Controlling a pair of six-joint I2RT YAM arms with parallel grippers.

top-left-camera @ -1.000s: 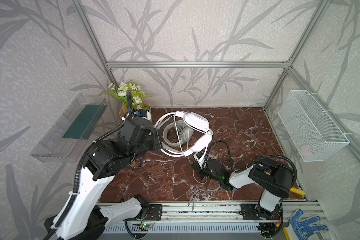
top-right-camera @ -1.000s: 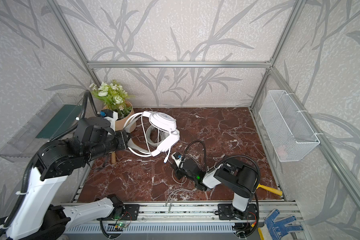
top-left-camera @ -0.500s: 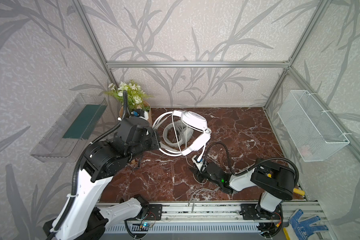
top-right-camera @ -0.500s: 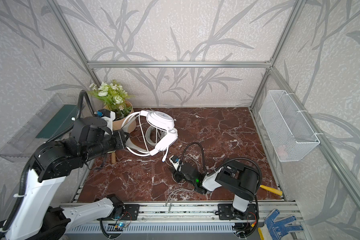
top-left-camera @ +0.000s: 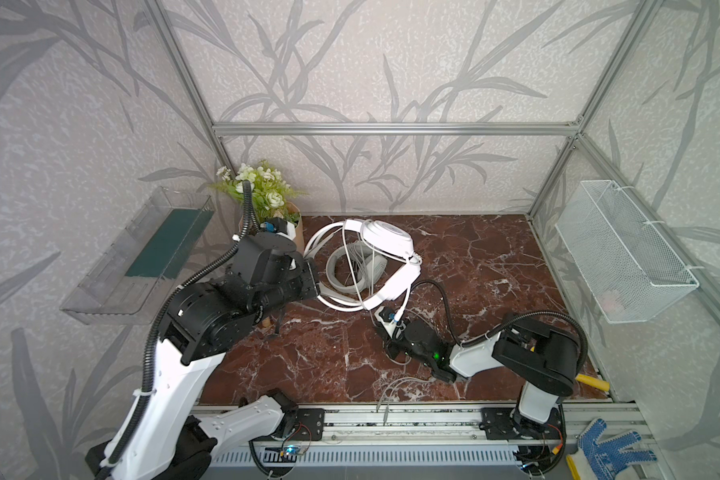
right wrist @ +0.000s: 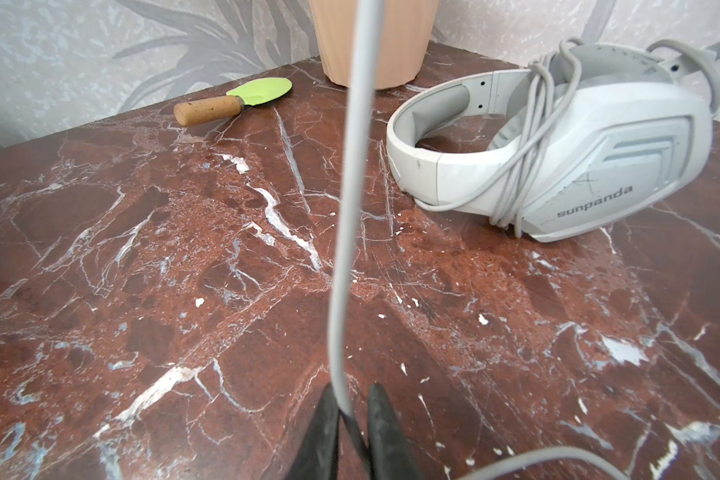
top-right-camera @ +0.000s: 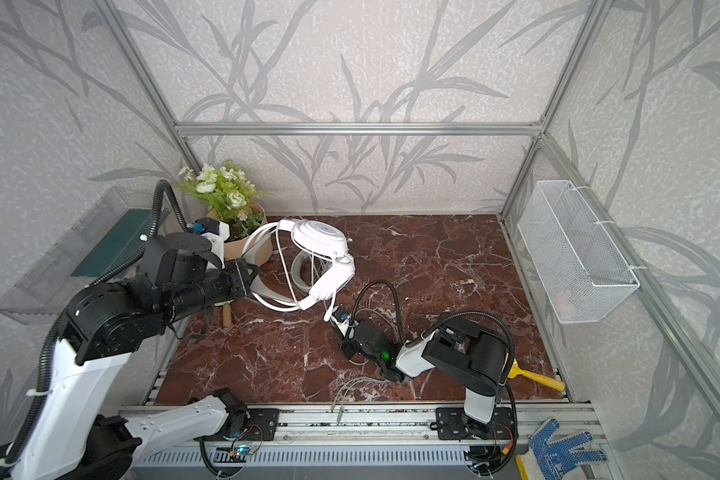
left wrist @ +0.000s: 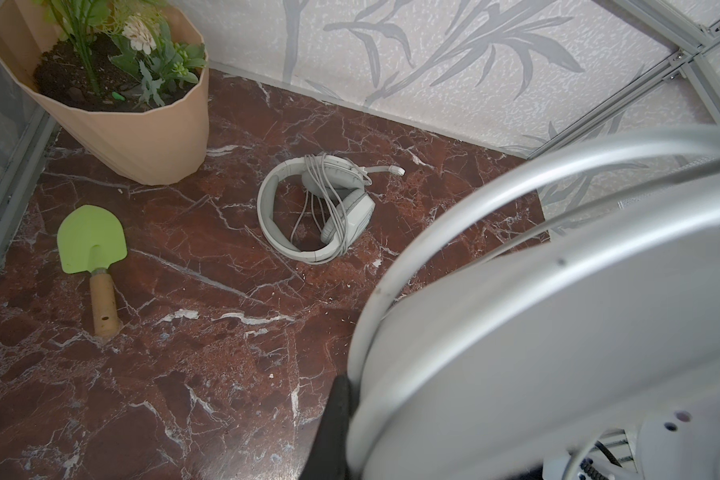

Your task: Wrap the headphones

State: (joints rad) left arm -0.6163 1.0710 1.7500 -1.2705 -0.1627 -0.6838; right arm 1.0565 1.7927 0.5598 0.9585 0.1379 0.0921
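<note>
The left gripper (top-left-camera: 313, 280) is clamped on the thin hoops of the white headset (top-left-camera: 387, 239). It holds the headset up off the table (top-left-camera: 495, 266), with the band tilting down toward the right arm. The right gripper (right wrist: 352, 409) sits low over the table near the front and is pinched on that headset's cable (right wrist: 350, 166), which runs straight up from between its fingers (more cable lies in loose curls by the front edge in both top views). Beneath and behind the held headset, the grey headset (left wrist: 314, 208) lies flat on the table, its own lead wound around band and cup. Farther left stands a flower pot (left wrist: 142, 133), with a green trowel (left wrist: 90, 241) with a wooden handle near it.
</note>
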